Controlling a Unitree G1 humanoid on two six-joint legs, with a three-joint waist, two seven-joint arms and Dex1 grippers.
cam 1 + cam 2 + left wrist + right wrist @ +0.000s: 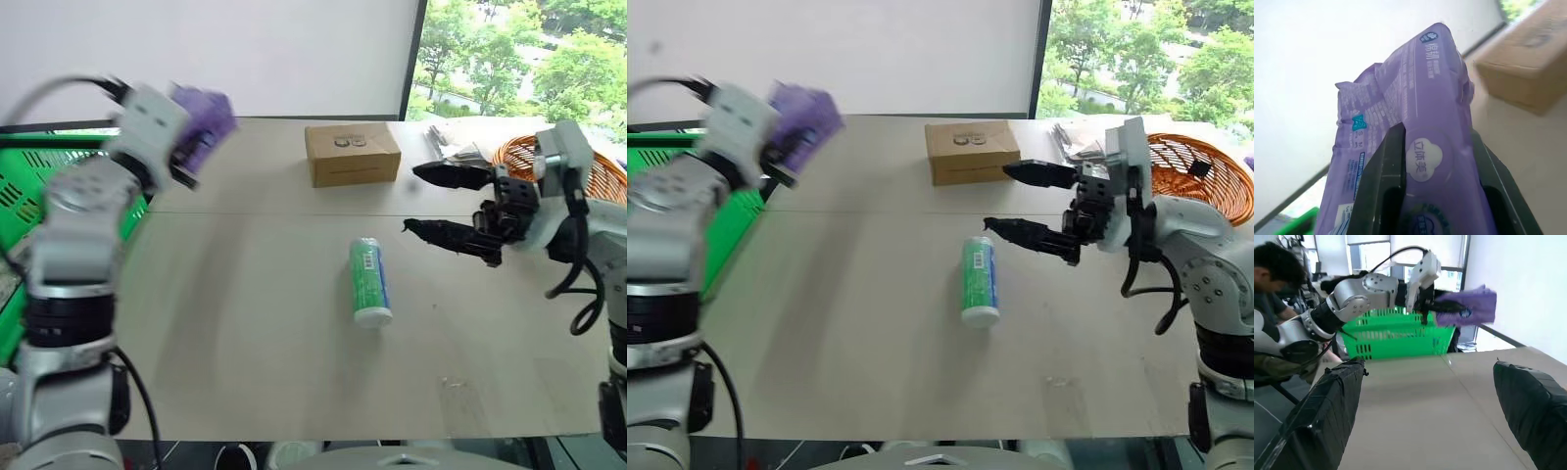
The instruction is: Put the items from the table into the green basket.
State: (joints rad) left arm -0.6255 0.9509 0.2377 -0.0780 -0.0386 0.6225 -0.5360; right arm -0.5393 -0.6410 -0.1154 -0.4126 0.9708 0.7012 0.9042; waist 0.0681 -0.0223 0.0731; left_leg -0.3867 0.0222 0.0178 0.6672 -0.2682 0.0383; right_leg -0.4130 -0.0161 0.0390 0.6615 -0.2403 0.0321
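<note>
My left gripper (189, 149) is shut on the purple pack of tissues (203, 119) and holds it in the air above the table's (245, 333) far left part, close to the green basket (39, 181). In the left wrist view both black fingers (1383, 171) clamp the pack (1420, 93). The green canister (370, 282) with a white end lies on its side mid-table. To its right and a little above it hangs my right gripper (411, 200), open and pointing left with nothing between its fingers. The right wrist view shows the basket (1396, 335) beyond the table edge.
A brown cardboard box (351, 154) stands at the back of the table. An orange wicker bowl (524, 157) and some packets (456, 142) sit at the back right. A person (1273, 279) sits to the left of the basket in the right wrist view.
</note>
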